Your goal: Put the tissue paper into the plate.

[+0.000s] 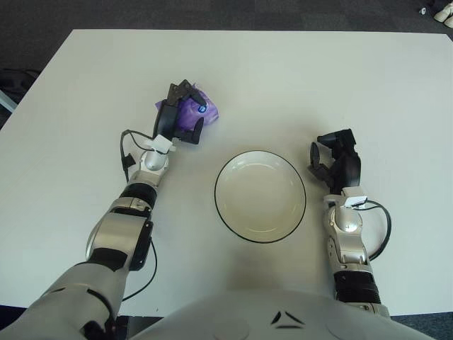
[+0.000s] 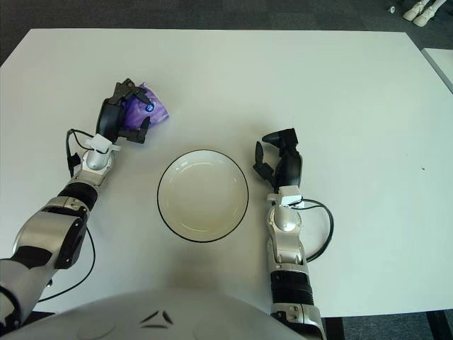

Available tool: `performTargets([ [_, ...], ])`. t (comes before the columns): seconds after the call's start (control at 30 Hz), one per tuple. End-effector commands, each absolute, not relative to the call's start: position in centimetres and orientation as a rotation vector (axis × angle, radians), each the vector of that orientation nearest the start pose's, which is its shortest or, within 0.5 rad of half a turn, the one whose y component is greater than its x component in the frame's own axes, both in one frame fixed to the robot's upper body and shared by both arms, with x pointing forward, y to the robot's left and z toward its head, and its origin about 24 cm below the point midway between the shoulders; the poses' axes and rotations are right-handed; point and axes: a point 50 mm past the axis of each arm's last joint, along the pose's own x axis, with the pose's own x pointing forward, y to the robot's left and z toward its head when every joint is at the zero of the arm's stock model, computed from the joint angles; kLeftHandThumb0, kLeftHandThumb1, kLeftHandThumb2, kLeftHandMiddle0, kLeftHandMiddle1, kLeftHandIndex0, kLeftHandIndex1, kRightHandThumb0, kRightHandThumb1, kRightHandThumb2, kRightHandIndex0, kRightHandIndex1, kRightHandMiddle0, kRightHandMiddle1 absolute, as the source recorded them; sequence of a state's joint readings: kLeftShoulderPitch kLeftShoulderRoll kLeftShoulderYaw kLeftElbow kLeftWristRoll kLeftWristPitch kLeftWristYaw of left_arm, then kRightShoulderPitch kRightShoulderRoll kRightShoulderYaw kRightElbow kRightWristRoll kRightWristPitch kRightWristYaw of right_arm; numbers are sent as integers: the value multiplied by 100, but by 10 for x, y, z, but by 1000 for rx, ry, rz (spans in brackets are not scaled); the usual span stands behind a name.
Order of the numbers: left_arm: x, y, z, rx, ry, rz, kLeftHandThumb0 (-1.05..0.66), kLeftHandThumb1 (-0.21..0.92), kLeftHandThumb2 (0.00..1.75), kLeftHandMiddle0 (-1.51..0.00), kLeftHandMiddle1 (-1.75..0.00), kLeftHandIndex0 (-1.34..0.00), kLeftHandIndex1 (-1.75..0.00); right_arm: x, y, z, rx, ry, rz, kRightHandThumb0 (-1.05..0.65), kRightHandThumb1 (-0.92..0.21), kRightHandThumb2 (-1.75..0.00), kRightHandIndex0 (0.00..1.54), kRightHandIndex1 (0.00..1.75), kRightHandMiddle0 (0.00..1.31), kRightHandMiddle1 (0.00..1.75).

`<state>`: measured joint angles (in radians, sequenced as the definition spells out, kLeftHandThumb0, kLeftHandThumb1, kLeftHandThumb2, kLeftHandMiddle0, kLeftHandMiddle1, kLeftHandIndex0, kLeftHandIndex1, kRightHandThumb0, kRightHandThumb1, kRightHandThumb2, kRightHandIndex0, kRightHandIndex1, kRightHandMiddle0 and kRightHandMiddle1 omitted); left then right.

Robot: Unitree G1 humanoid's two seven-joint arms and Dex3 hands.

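Observation:
A purple tissue pack (image 1: 196,111) lies on the white table (image 1: 318,78), up and to the left of the plate. My left hand (image 1: 178,117) covers it, black fingers curled round the pack. The plate (image 1: 260,196), white with a dark rim, sits at the table's middle and holds nothing. My right hand (image 1: 335,161) shows just right of the plate, fingers loosely spread, holding nothing.
Cables (image 1: 382,227) loop beside both forearms, one near the left wrist (image 1: 126,145) and one by the right forearm. Dark floor surrounds the table, and pale objects (image 1: 444,10) show at the far right corner.

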<state>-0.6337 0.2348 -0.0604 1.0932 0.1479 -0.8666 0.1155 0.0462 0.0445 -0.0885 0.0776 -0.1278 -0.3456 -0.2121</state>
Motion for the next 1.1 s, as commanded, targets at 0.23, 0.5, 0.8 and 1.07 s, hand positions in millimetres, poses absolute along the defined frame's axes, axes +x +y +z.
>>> performTargets([
  [0.23,313,158,28,331,-292,-161,0,5,157,-88,-158,-58,-175,224,-174,21,-70,-83,-306,-37,-78,-73,58,119,28,175],
  [0.5,311,158,39,374,-362,-115,0,3,160,-88,-161,-60,-175,224,-174,21,-68,-80,-295,-36,-80,-69,58,117,26,175],
  [0.8,300,157,66,528,-386,39,-31,14,151,-113,-171,-65,-175,225,-173,21,-66,-89,-298,-36,-82,-67,56,116,25,175],
  [1.07,285,155,91,730,-376,124,-54,17,148,-123,-174,-73,-175,227,-171,20,-59,-86,-282,-37,-78,-72,55,113,27,175],
])
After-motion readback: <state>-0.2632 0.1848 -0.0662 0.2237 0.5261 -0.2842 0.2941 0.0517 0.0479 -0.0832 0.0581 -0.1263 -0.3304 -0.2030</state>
